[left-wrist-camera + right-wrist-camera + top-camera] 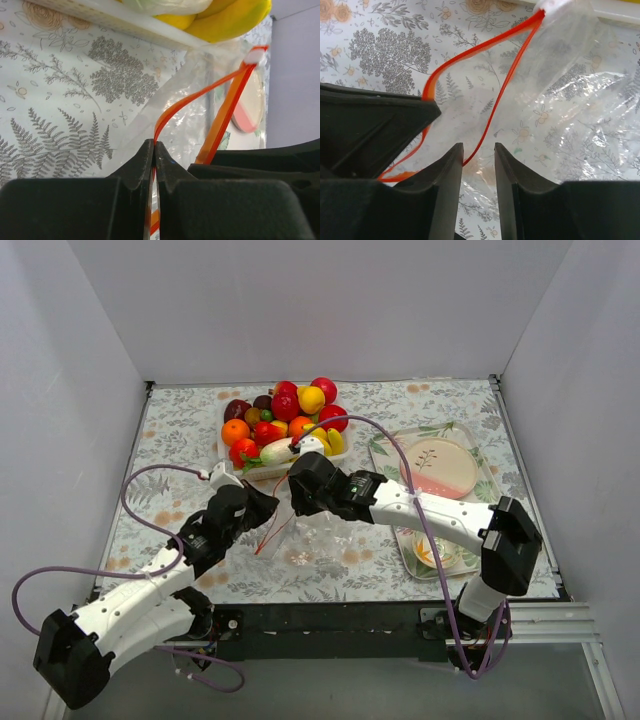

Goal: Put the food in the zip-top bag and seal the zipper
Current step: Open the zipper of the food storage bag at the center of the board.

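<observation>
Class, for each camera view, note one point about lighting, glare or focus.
Top external: even light, faint shadows, the clear zip-top bag hard to see on the patterned cloth. Left wrist: the left gripper is a dark, near-featureless mass. Right wrist: white glare streaks on the bag's creases.

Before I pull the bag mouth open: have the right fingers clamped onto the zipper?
No, the right wrist view shows the right fingers standing apart, the zipper running down into the open gap between them.
</observation>
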`<state>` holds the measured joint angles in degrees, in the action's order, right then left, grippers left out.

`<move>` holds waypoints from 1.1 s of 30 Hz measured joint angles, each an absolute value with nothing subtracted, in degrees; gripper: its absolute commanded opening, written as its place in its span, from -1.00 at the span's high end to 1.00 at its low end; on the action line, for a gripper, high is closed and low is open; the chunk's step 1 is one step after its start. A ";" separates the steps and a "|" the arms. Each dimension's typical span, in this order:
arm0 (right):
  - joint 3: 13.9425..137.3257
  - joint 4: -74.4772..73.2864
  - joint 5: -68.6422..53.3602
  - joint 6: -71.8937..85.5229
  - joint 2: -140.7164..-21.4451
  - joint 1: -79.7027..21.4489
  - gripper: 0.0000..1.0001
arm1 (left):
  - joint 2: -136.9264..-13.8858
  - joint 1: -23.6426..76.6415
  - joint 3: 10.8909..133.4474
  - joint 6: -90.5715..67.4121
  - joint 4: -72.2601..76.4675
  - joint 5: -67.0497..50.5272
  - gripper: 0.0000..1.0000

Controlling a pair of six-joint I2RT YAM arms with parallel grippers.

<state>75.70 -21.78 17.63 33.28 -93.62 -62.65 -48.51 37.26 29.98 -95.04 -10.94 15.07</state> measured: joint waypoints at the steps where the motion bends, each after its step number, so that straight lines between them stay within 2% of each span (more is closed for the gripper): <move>1: 76.55 -22.55 17.80 33.17 -94.06 -63.09 0.12 | -48.40 37.71 30.00 -94.85 -11.68 15.22 1.00; 3: 78.41 -23.57 18.13 32.88 -95.04 -63.88 0.07 | -48.42 38.54 30.00 -94.74 -13.41 15.29 1.00; 22: 81.30 -27.68 22.90 36.03 -99.85 -66.22 0.08 | -47.44 43.09 30.00 -96.71 -16.97 17.17 1.00; 25: 83.22 -28.51 23.97 36.21 -101.16 -66.43 0.25 | -47.31 43.48 30.00 -97.14 -17.10 17.78 1.00; 28: 82.46 -28.34 24.53 36.75 -101.43 -66.46 0.67 | -46.83 43.64 30.00 -97.82 -17.78 18.55 1.00; 29: 81.80 -28.29 24.82 37.06 -101.41 -66.46 0.93 | -46.59 43.64 30.00 -98.00 -17.98 18.83 1.00; 33: 80.03 -29.95 27.24 37.67 -101.41 -66.46 0.97 | -45.95 43.64 30.00 -99.59 -19.29 20.75 1.00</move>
<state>80.03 -29.95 27.24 37.67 -101.41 -66.46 -45.95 43.64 30.00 -99.59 -19.29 20.75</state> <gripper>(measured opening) 0.033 0.015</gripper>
